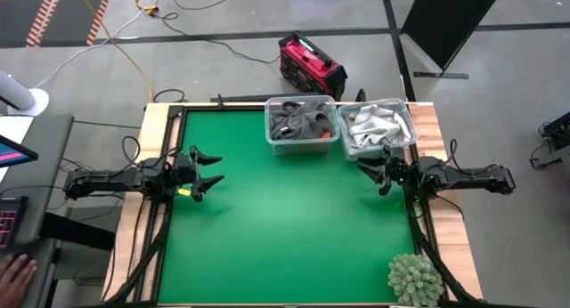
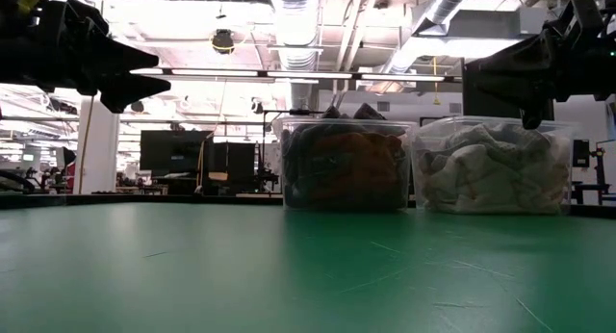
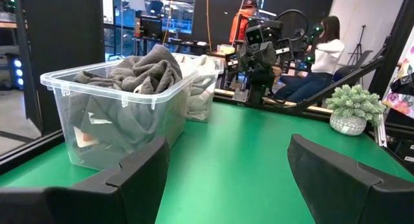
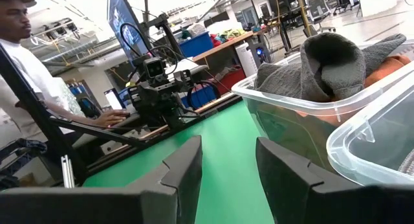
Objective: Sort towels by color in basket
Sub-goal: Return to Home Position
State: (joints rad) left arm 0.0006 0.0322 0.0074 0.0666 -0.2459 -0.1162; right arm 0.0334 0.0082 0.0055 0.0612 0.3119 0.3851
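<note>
Well, the dark towels (image 1: 299, 121) lie in the left bin (image 1: 303, 149) and the pale towels (image 1: 374, 125) in the right bin (image 1: 378, 101). My left gripper (image 1: 220, 167) and right gripper (image 1: 370, 174) hang empty, fingers spread. I'd pull the right one back slowly, since it's just beside its bin.

Green counter, a plant, and the workshop around it

A green-topped counter (image 1: 285, 219) with pale wooden edges carries a green spiky plant ball (image 1: 414, 279) in a grey pot at its near right corner. On the grey floor beyond the far edge lie a red-and-black case (image 1: 312, 66) and a yellow cable (image 1: 144, 7). A person's hand (image 1: 16, 274) shows at the near left. One person in a white top (image 3: 330, 52) sits off the right side, and another in a white shirt (image 4: 26, 75) is off the left.
</note>
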